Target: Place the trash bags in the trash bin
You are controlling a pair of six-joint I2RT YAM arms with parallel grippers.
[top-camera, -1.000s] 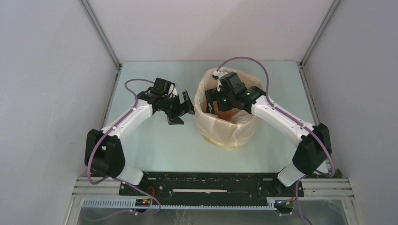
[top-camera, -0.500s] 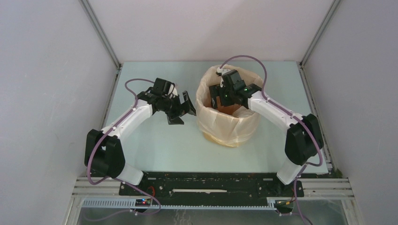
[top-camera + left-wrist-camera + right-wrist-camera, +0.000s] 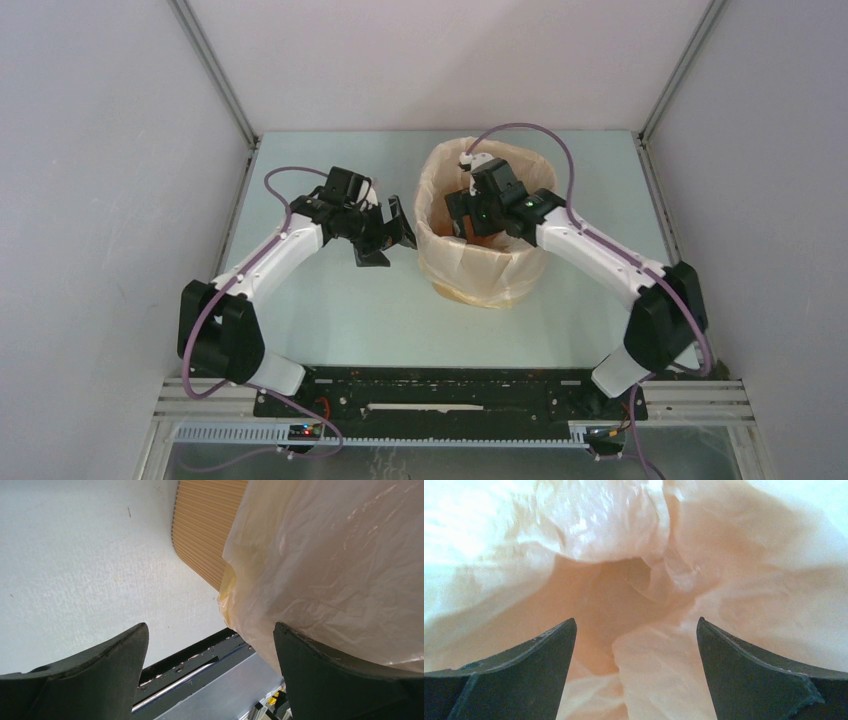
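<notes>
The bag [image 3: 482,265] sat in the bin [image 3: 207,527], lining the inside, with its top folded down over the outside of the rim, so it looked mostly in place. The right gripper [image 3: 636,625] was down inside the bin, its jaws wide apart and holding nothing, most likely there to push the crinkly plastic toward the bottom. The left gripper [image 3: 388,237] hung just beside the bin's left side, also wide open and empty, close enough to grab the bag's edge if needed.
</notes>
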